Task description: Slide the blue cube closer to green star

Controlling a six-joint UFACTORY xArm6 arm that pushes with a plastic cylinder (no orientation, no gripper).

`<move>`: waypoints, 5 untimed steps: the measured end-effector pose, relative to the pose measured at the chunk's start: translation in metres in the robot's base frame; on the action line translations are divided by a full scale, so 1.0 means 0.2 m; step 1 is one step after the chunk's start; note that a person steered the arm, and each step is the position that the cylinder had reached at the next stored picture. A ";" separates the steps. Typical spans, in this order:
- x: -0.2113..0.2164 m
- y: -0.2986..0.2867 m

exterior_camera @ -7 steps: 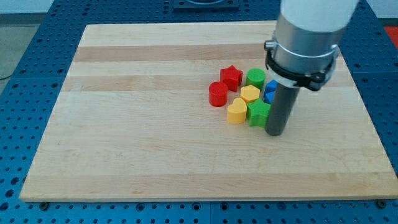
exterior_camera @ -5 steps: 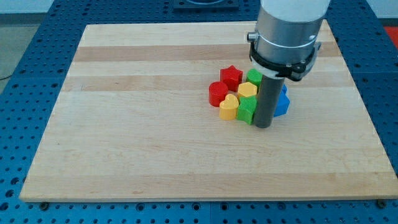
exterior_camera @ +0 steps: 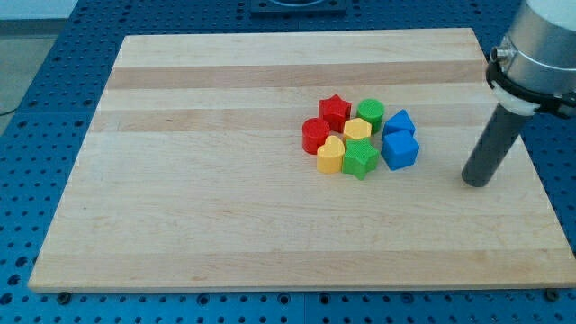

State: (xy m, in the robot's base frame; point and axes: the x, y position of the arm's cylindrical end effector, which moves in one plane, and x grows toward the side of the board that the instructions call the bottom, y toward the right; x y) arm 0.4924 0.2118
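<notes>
The blue cube [exterior_camera: 400, 150] sits on the wooden board [exterior_camera: 225, 198], just right of the green star [exterior_camera: 359, 159], nearly touching it. My tip [exterior_camera: 476, 184] rests on the board well to the right of the cluster, apart from every block. A second blue block [exterior_camera: 399, 122] lies just above the cube.
A tight cluster holds a red star [exterior_camera: 335, 111], a red cylinder [exterior_camera: 315, 135], a green cylinder [exterior_camera: 370, 112], a yellow hexagon [exterior_camera: 357, 130] and a yellow heart [exterior_camera: 330, 155]. The board's right edge is close to my tip.
My tip moved left against the green star, nudging the star and yellow heart left, then swung far right away from the cluster. The blue cube is now uncovered.
</notes>
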 end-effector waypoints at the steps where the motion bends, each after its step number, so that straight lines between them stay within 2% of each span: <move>1: -0.06 -0.08; 5: -0.14 -0.15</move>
State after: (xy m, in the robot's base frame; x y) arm 0.4650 0.1824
